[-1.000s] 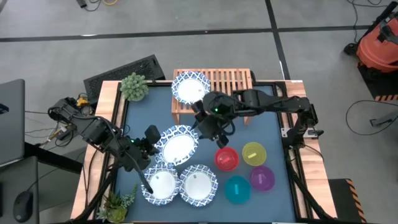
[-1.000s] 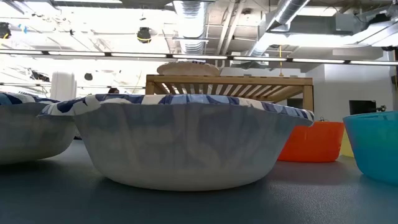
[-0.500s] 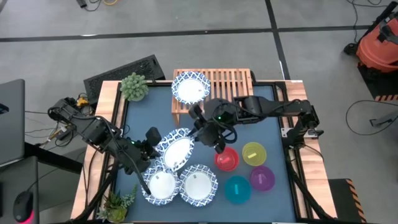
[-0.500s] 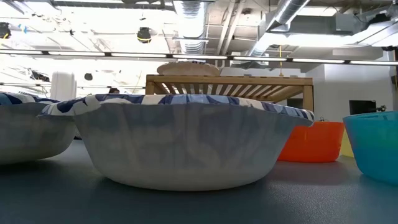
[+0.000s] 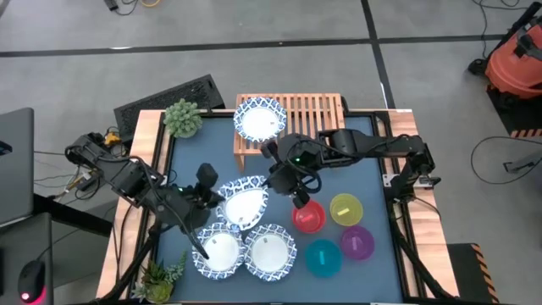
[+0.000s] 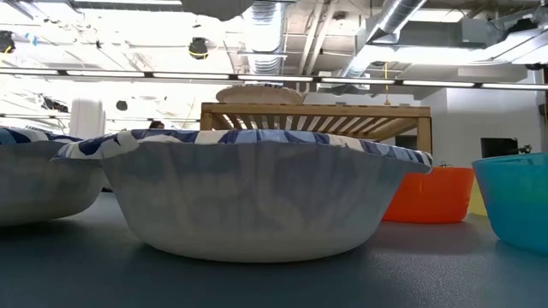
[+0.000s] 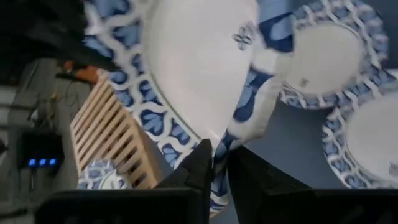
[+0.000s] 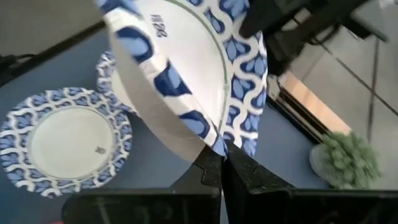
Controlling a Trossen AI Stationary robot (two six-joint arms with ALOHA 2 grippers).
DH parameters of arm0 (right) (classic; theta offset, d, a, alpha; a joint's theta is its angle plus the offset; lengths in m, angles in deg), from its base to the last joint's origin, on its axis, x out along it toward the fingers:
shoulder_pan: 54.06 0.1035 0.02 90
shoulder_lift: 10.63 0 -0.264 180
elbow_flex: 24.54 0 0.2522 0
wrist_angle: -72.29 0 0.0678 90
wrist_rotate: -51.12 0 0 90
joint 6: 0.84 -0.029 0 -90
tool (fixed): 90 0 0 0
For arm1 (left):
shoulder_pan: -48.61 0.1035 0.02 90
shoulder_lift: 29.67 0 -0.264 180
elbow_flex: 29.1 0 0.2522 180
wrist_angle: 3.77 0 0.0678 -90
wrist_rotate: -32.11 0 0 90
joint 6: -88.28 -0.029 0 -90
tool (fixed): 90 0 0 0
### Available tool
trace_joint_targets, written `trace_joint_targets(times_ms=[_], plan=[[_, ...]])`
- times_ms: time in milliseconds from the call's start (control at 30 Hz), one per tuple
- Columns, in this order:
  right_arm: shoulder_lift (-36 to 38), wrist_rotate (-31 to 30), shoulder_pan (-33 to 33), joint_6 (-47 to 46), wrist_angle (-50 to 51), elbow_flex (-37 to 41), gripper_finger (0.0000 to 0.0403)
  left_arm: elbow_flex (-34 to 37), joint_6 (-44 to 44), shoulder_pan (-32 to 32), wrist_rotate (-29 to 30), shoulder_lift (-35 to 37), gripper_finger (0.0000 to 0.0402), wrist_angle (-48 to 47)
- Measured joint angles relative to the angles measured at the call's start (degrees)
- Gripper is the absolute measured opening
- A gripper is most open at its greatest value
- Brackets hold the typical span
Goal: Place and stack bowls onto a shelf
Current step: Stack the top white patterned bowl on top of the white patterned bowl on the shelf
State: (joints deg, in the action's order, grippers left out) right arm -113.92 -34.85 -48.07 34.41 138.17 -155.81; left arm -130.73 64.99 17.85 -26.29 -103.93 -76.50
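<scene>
Bowls are the job here, and most are not on the shelf yet. One white bowl with a blue rim already sits on the shelf, at its left end. That is the only one done.

A second blue-rimmed bowl is tilted and held above the surface, just in front of the shelf. Both arms have it. The right tool is clenched on the bowl's rim, on the side near the red bowl; the right wrist view shows its fingers pinched on the edge. The left tool pinches the other side of the rim, the side far from the shelf's middle; in the left wrist view the rim sits between its fingers. It looks like one arm is passing the bowl to the other, but I cannot tell which way.

Two more blue-rimmed bowls lie flat on the surface, farther from the shelf than the held one. The red bowl, yellow bowl, purple bowl and teal bowl sit in a small group, also in front of the shelf, toward its right end.

So I think the task is just getting started. The held bowl needs to go onto the first one, and six more bowls wait.
</scene>
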Motion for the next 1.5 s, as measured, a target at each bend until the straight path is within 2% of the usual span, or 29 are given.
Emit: trace_joint_targets(times_ms=[267,500,567,800,933,1033,1300,1500], plan=[[3.5,-3.8,-2.0,-2.1,1.0,0.0,0.0019,-5.3,7.6,-0.8,0.7,0.0,0.0126,-0.3],[7.5,-12.7,-5.7,-2.5,2.0,0.0,0.0019,-8.2,11.3,-2.7,2.2,0.1,0.0189,-0.4],[8.2,-16.0,-7.4,-2.5,1.5,0.0,0.0019,-9.1,12.9,-3.1,4.7,0.1,0.0194,-0.4],[8.5,-35.4,-12.8,-3.9,1.9,2.0,0.0019,-11.1,26.9,-3.3,18.4,0.2,0.0196,-0.6],[8.4,-42.2,-15.4,-5.7,-1.4,7.5,0.0019,-11.1,33.2,-3.3,24.9,0.2,0.0197,-2.2],[8.4,-45.1,-15.8,-4.0,-8.1,13.3,0.0019,-11.1,36.6,-3.3,28.1,0.2,0.0197,-4.6],[8.4,-55.4,-12.6,12.4,-29.8,28.9,0.0019,-11.1,45.2,-3.3,29.1,0.2,0.0197,-8.2],[8.4,-58.4,-9.0,14.8,-35.7,34.6,0.0019,-11.1,47.5,-3.3,29.1,0.2,0.0197,-9.3]])
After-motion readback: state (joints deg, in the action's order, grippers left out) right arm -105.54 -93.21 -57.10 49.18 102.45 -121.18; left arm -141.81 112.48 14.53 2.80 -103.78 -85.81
